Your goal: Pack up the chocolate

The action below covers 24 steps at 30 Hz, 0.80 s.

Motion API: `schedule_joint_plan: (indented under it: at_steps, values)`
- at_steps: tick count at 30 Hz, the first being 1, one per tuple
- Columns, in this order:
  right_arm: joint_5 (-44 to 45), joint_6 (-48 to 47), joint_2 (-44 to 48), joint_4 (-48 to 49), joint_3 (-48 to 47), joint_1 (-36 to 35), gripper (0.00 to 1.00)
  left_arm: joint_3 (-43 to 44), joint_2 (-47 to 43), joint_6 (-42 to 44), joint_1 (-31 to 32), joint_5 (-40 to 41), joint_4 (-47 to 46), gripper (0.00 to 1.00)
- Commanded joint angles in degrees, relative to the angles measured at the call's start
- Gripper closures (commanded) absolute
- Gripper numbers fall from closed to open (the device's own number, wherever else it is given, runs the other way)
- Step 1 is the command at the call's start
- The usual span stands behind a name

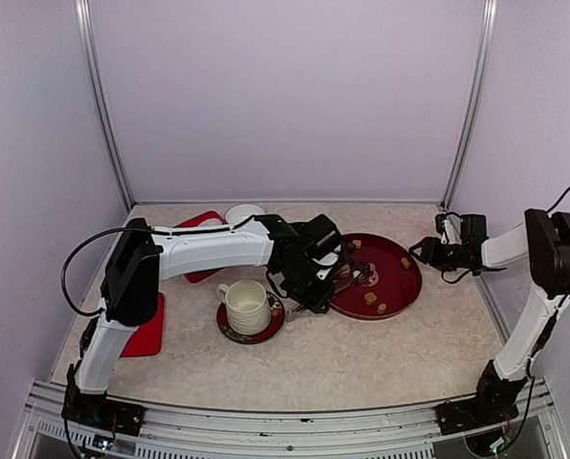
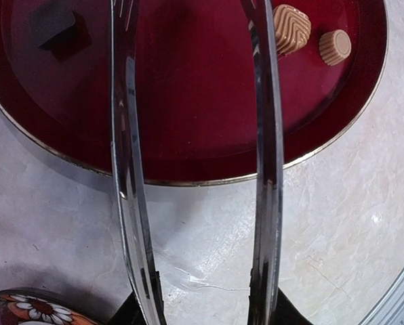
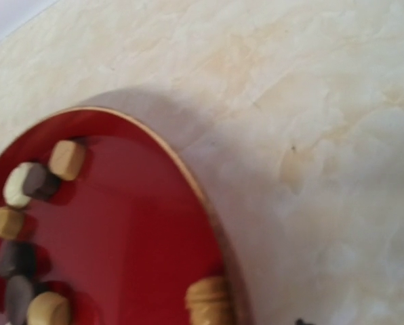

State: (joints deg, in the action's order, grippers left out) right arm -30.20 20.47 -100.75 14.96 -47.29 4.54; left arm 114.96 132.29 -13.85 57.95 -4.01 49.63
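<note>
- The chocolate (image 1: 369,298) lies in little bits on the round red tray (image 1: 395,285). Some bits are brown, some are tan and one is white.
- Our left claw (image 1: 318,285) is clamped on the metal tongs (image 2: 124,169).
- The two shiny arms of the tongs reach out over the tray and stand apart. We see nothing between them. One arm passes just beside a wavy tan bit.
- Our right claw (image 1: 427,252) hangs near the right rim of the tray. It is partly open.
- We think the bits are very light and hard, but a strong squeeze could crack or dent them.
- The round ones may slip or roll away.
- We would pinch one bit at a time, across its middle, with the tong tips and a soft squeeze.
</note>
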Motion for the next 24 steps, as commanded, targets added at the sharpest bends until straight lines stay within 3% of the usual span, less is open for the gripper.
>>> schedule_joint_plan:
  at_steps: [1, 11, 24]
  values:
    - [-1.47, -0.52, -4.91, 1.92, -3.43, 0.56, 0.44, -1.73, -1.01, 0.57, 0.14, 0.42, -0.39, 0.58]
    - [-4.25, -0.12, -9.55, 1.48, -5.47, -1.72, 0.61, -4.99, -2.41, 0.57, -0.63, 0.6, -0.92, 0.57]
    - [-3.38, -0.15, -2.62, 2.19, 1.92, -5.17, 0.67, -3.18, -2.92, 1.82, -0.93, 0.3, 2.43, 0.57]
